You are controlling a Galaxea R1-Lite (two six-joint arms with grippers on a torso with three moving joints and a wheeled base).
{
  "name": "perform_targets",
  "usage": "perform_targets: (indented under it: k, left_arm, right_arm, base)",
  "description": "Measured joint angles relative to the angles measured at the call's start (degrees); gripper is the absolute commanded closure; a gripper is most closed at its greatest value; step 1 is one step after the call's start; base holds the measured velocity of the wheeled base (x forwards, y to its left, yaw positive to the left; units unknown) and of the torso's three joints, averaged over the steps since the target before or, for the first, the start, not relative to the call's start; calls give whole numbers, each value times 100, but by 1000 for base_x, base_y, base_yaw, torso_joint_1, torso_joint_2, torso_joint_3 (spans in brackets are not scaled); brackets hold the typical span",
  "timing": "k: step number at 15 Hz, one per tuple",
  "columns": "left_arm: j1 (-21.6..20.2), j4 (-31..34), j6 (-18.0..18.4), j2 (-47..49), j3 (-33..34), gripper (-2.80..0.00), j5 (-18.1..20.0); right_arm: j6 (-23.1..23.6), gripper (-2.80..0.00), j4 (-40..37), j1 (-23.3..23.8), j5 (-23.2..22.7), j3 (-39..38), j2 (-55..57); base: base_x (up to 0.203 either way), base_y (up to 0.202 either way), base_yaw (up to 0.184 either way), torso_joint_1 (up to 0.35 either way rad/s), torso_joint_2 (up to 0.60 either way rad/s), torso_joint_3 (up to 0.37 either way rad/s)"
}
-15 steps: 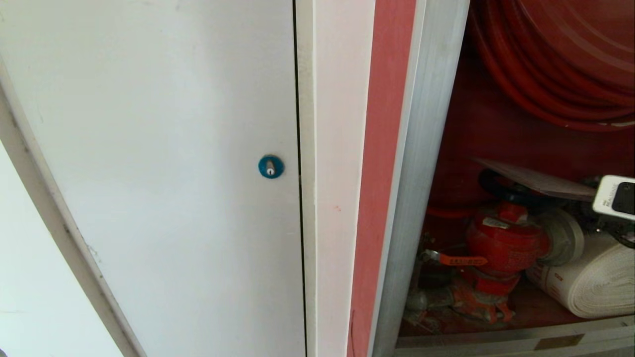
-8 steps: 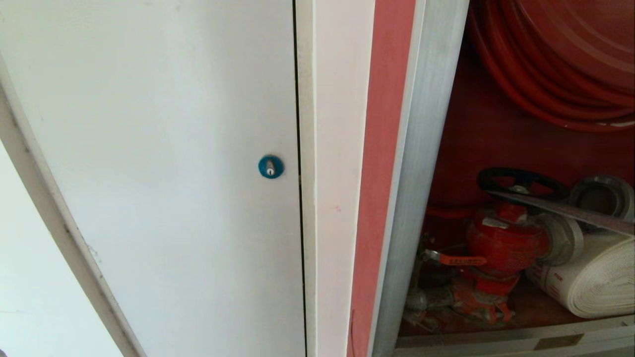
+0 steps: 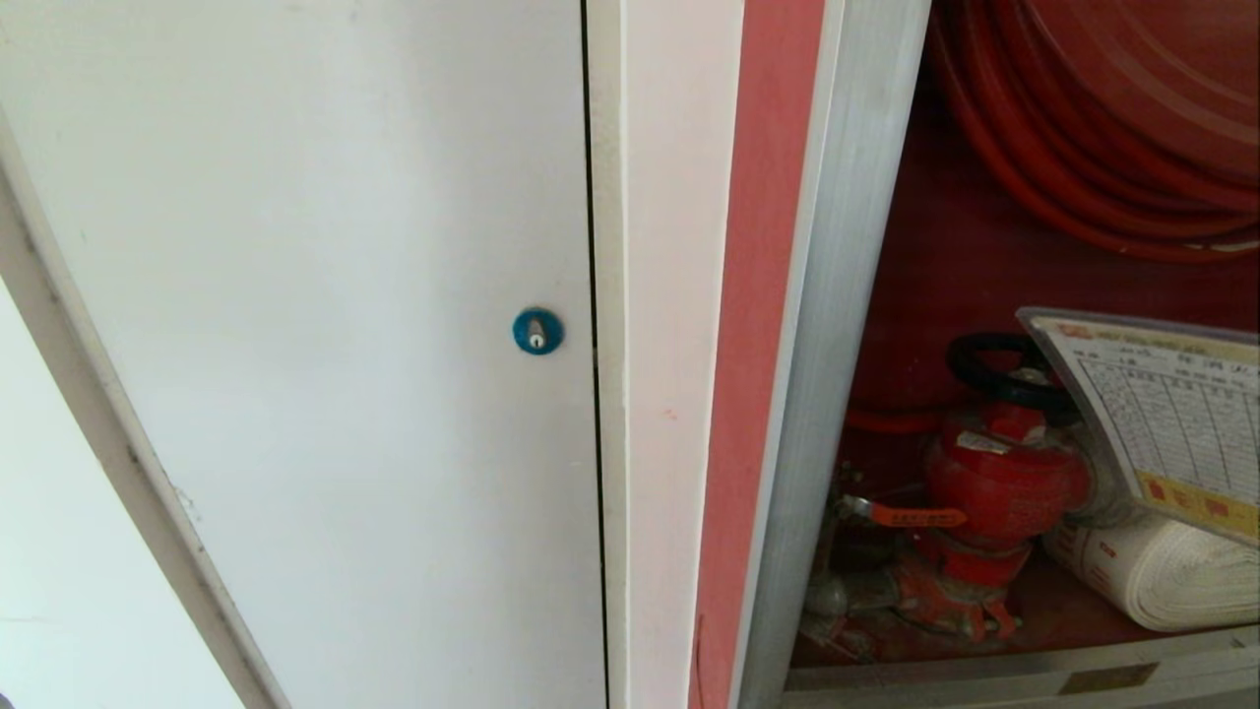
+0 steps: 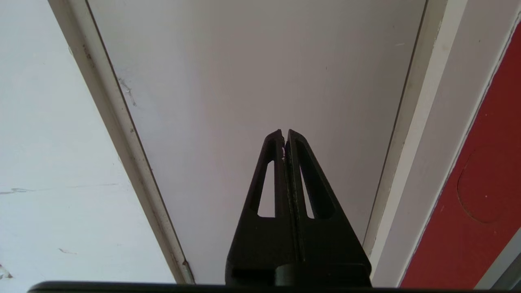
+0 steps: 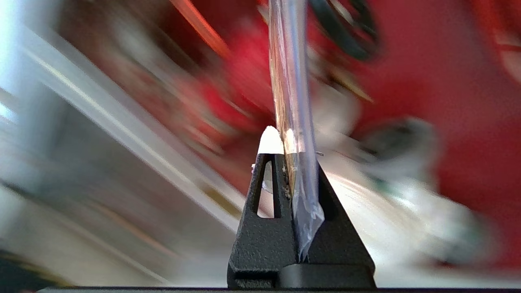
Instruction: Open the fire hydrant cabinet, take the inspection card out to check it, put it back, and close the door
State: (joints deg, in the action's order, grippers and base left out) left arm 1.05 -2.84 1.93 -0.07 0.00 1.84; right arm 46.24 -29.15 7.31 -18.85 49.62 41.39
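Note:
The fire hydrant cabinet (image 3: 837, 325) stands open at the right of the head view, its red inside showing the hose reel (image 3: 1112, 118), the red hydrant valve (image 3: 999, 483) and the white rolled hose (image 3: 1171, 576). Its door is out of view. The inspection card (image 3: 1166, 418), white with a fine grid and a yellow band, hangs before the valve with its printed face towards the head camera. My right gripper (image 5: 291, 142) is shut on the card (image 5: 291, 81), seen edge-on between the fingers. My left gripper (image 4: 284, 132) is shut on nothing, pointing at the white panel.
A plain white panel door (image 3: 315, 325) with a blue round lock (image 3: 537, 331) fills the left of the head view. A white post and red strip (image 3: 763, 295) part it from the cabinet's silver frame. The cabinet's lower frame rail (image 3: 1004, 670) runs along the bottom.
The card has turned from edge-on and nearly flat to face the head camera, printed side showing. The right wrist has left the head view. The left arm has stayed still.

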Motion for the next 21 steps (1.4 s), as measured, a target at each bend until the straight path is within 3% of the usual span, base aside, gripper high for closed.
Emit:
perform_targets:
  k: [3,5,10,15,17,21]
  left_arm:
    - [0,0,0,0,0,0,0]
    - [0,0,-2,0,0,0,0]
    - [0,-2,0,0,0,0,0]
    - [0,0,-2,0,0,0,0]
    - [0,0,-2,0,0,0,-1]
    - [0,0,-2,0,0,0,-2]
  right_arm:
    - [-1150,0,-47,-82,-1095,0,49]
    - [-1697,0,-80,-368,-1490,5,149]
    - [-2938,0,145,-1851,-1551,132,764]
    - [-4227,0,1724,-3561,-1551,-2,1571]
    - [-4458,0,2293,-3962,-1562,-166,1796]
    - [-4902,0,3410,-4178,-2000,-606,2055]
  base:
    - [0,0,0,0,0,0]
    - [0,0,0,0,0,0]
    - [0,0,0,0,0,0]
    - [0,0,0,0,0,0]
    - [0,0,0,0,0,0]
    - [0,0,0,0,0,0]
